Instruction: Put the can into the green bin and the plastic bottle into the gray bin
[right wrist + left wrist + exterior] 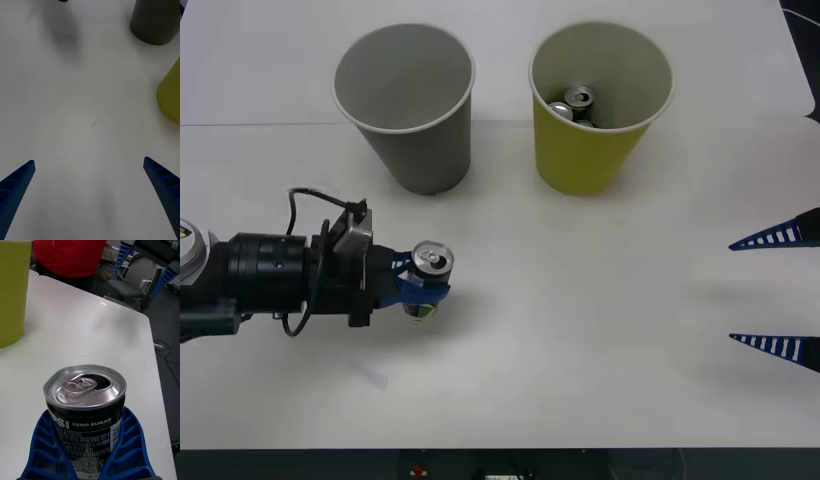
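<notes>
A dark drink can (430,262) with a silver pull-tab top is held up over the table's front left, with my left gripper (423,290) shut on its body. In the left wrist view the blue fingers (47,446) wrap both sides of the can (85,390). The gray bin (425,150) stands behind it, and the green bin (585,150) to its right holds cans (575,103). My right gripper (732,291) hangs open at the right edge, over bare table, seen also as the right gripper (89,161) in its wrist view. The plastic bottle is out of view.
The white table (600,330) stretches wide between the two grippers. The right wrist view catches the gray bin (154,22) and green bin (171,95) ahead. The green bin (13,292) also stands beyond the can; chairs (133,281) are past the table's edge.
</notes>
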